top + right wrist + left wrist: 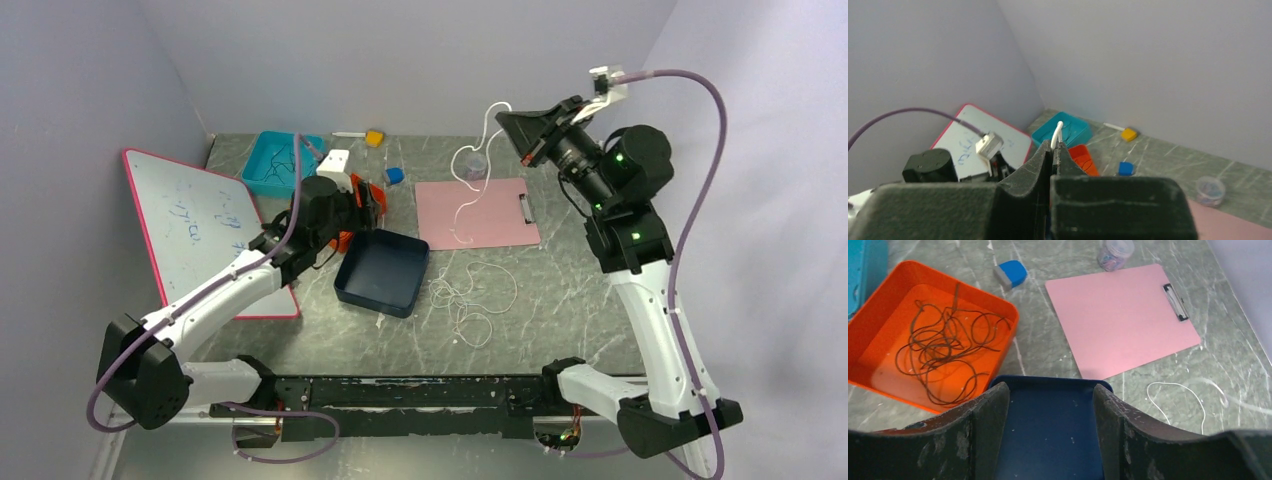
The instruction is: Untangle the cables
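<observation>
Directions use the top view as a dial, with 12 o'clock at the far wall.

1. The right end effector (503, 118) is raised high above the tabletop (560, 300) at about 1 o'clock. Its jaws are closed on the white cable (462, 165). In the right wrist view a short stub of the cable (1057, 134) sticks up from between the pressed fingertips.

2. The held cable hangs from the grip, crosses the pink clipboard (490, 205) and ends clear of the white loops (470, 297) lying on the tabletop at 6 o'clock from the clipboard. The height of the grip appears intended to keep the strand clear of the loops. All of it is already free.

3. The left end effector (1048, 390) is open and holds nothing. It hovers over the dark blue tray (385, 268), at 9 o'clock from the white loops. This tray is probably the deposit point for a freed strand, since it contains nothing.

4. The orange tray (885, 367), at 10 o'clock from the dark blue tray, holds a dark brown cable (943, 347) in loose coils. One cable per tray suggests sorting by strand.
</observation>
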